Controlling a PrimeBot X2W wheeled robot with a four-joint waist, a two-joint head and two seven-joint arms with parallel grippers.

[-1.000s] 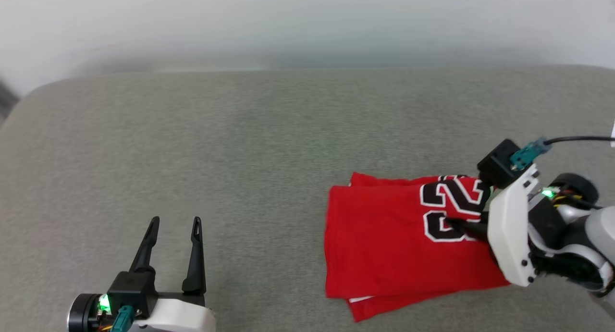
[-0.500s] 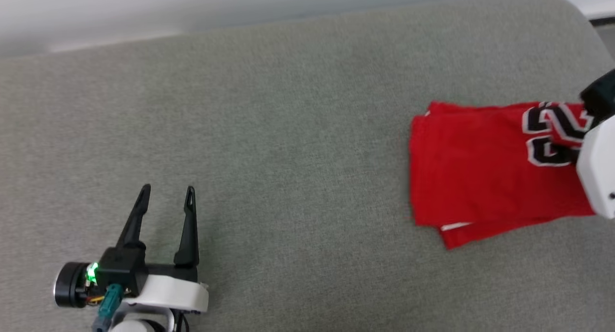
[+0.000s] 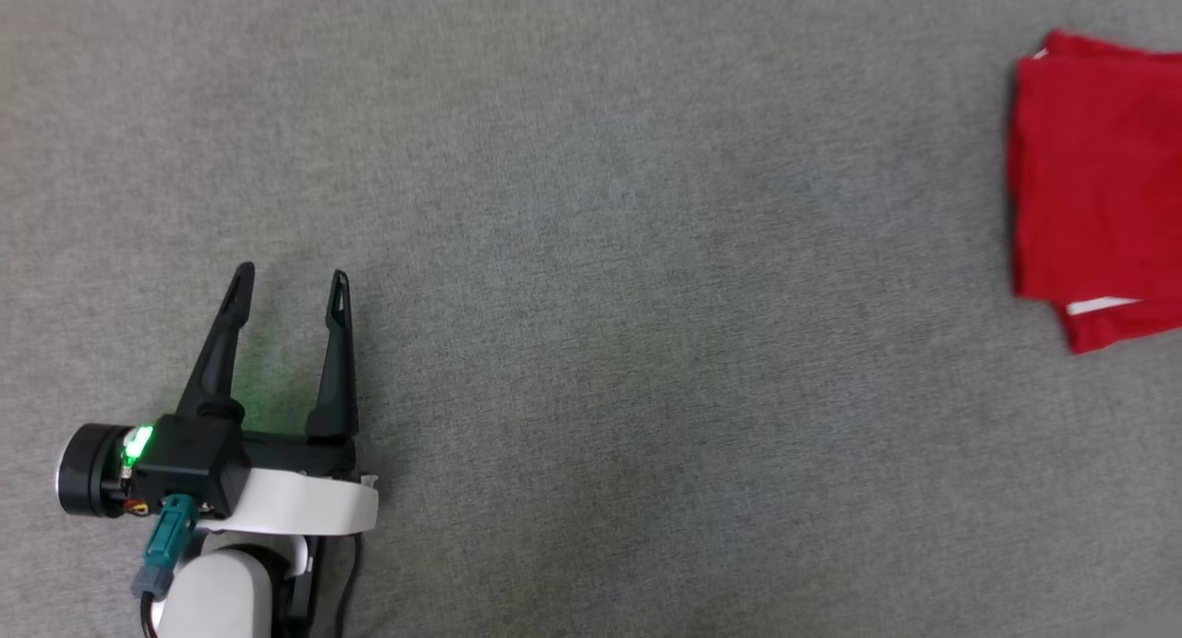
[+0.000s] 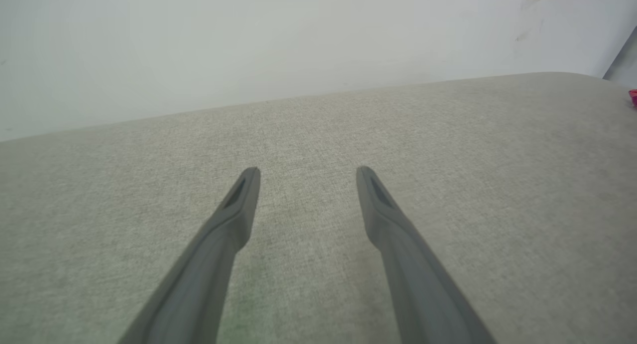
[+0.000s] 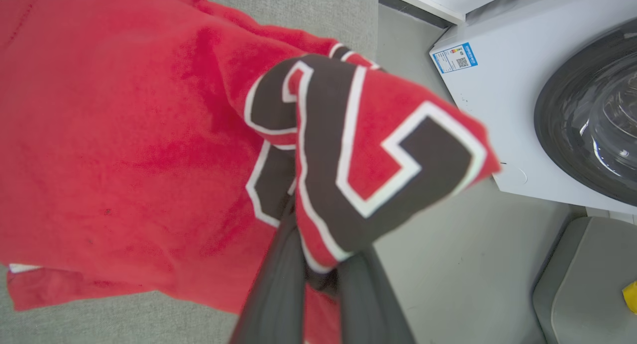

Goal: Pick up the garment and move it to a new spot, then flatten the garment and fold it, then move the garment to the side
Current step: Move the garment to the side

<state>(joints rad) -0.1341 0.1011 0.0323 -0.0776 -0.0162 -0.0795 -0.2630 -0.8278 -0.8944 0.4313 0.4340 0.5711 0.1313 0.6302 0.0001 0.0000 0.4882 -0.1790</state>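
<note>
The garment (image 3: 1099, 176), a folded red jersey, lies on the grey cushion at the far right edge of the head view, cut off by the frame. In the right wrist view the garment (image 5: 124, 150) spreads across the left, and its end with black numerals outlined in white bunches up between my right gripper (image 5: 318, 274), which is shut on that fold. My left gripper (image 3: 288, 282) rests low at the left of the cushion, open and holding nothing, far from the garment. The left wrist view has the left gripper (image 4: 306, 174) over bare fabric.
The grey cushioned surface (image 3: 591, 250) spreads wide between the left gripper and the garment. Beyond the cushion's edge the right wrist view has a white washing machine (image 5: 497, 110) with a dark round door, a strip of floor and a grey stool corner (image 5: 587, 279).
The head camera has swung left and down, so the garment slid to the right edge of its view and the right arm left it. The left gripper stays open.
</note>
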